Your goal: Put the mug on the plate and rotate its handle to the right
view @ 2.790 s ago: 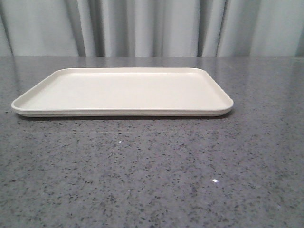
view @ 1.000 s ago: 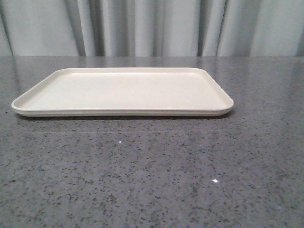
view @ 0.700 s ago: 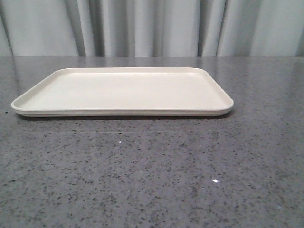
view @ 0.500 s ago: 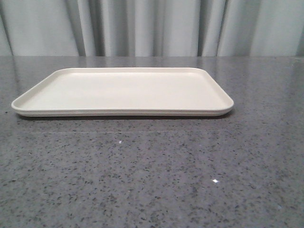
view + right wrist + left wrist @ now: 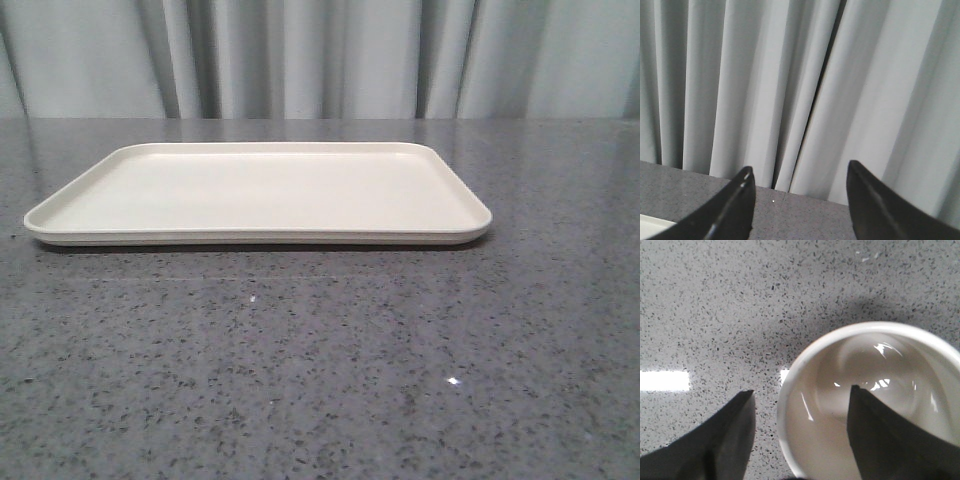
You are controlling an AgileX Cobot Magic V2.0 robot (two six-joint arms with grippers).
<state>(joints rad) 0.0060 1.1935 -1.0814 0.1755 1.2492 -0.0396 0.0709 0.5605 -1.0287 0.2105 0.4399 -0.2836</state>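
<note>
The cream plate [image 5: 260,195] lies bare in the middle of the grey speckled table in the front view. No mug or arm shows there. Looking down from the left wrist, I see the white mug [image 5: 830,390] from above, its glossy inside facing up. My left gripper [image 5: 800,396] is open and straddles the mug's rim: one finger [image 5: 725,440] is outside the wall over the table, the other finger [image 5: 885,435] over the mug's mouth. The handle is hidden. My right gripper [image 5: 799,175] is open and holds nothing, facing the curtain.
Grey pleated curtains [image 5: 320,60] hang behind the table's far edge. A corner of the plate [image 5: 652,223] shows low in the right wrist view. Bright light reflections lie on the table [image 5: 665,381] beside the mug.
</note>
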